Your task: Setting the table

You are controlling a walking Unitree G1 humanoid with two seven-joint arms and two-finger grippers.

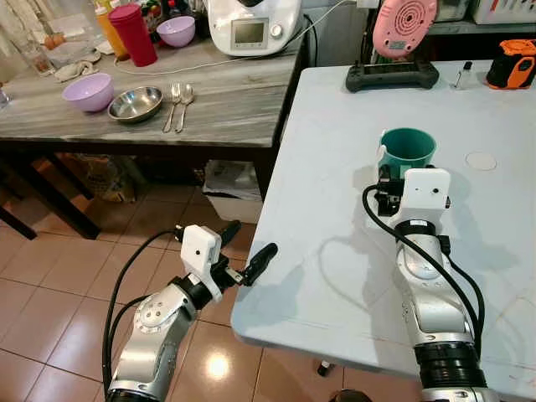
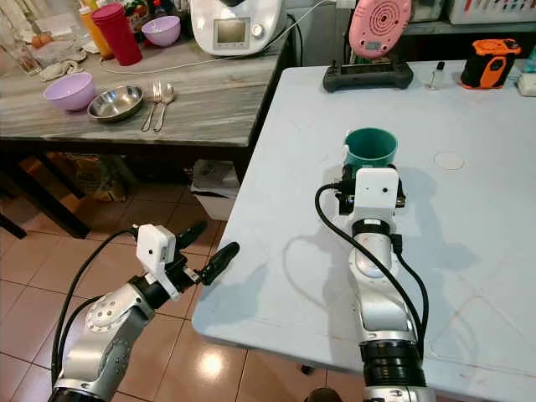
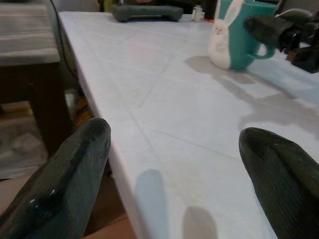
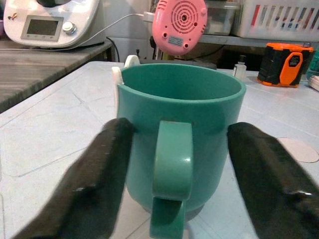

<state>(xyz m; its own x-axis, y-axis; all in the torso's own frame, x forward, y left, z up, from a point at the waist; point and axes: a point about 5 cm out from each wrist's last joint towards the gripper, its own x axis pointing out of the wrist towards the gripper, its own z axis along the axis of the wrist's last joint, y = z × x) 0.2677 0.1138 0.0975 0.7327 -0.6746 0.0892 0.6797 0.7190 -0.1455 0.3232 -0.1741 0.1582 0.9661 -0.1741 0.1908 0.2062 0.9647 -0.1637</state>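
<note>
The teal mug [image 4: 182,149] stands upright on the white table [image 1: 335,276], near its middle, with its handle [image 4: 172,174] turned toward the robot. A small white rabbit figure [image 3: 222,37] sits on the mug's side. The right gripper [image 4: 182,164] is at the mug, its two fingers apart, one on each side of the handle; the gap between fingers and wall is small, and I cannot tell if they touch.

It seems the mug is either about to be gripped or just set down. If gripping, the fingers should close evenly on the handle, and the lift should be straight up so the mug does not tip.

The left gripper [image 1: 243,251] hangs beside the table edge, fingers apart and empty.
</note>
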